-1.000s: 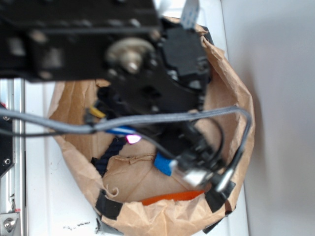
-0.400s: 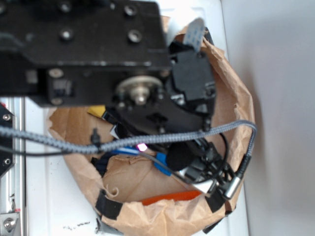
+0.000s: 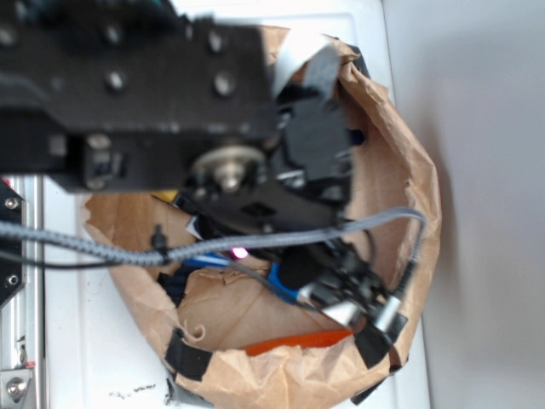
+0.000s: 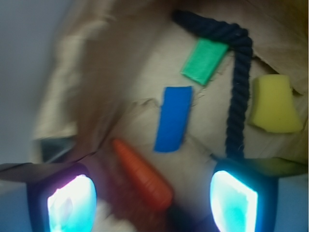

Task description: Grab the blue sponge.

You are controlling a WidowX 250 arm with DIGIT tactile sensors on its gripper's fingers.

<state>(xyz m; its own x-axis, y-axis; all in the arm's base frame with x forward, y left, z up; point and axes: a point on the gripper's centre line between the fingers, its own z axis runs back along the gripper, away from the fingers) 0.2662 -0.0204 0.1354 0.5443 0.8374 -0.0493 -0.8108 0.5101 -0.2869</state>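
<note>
**Blue sponge lies free in the paper-lined bowl, gripper spread above it**

The blue sponge lies flat on crumpled brown paper, roughly in the middle of the wrist view, its long side running near-vertical with a slight lean. Nothing rests on it and nothing touches it as far as the blurred picture shows.

Taking the blue sponge as the landmark: a green sponge lies just above and to its right, apart from it. A dark navy rope runs further right, curving over the green sponge's top corner and then dropping straight down beside the blue sponge, with a strip of paper between them. Beyond the rope sits a yellow sponge. Below and left of the blue sponge lies an orange carrot-shaped piece, angled, its upper tip near the sponge's lower left corner.

The gripper hangs below the blue sponge in the wrist view, its two glowing finger pads set wide apart with the carrot's lower end between them; the jaws are spread and hold nothing.

In the exterior view the black arm and a grey braided cable cover most of the paper, leaving only a sliver of the blue sponge visible.
</note>
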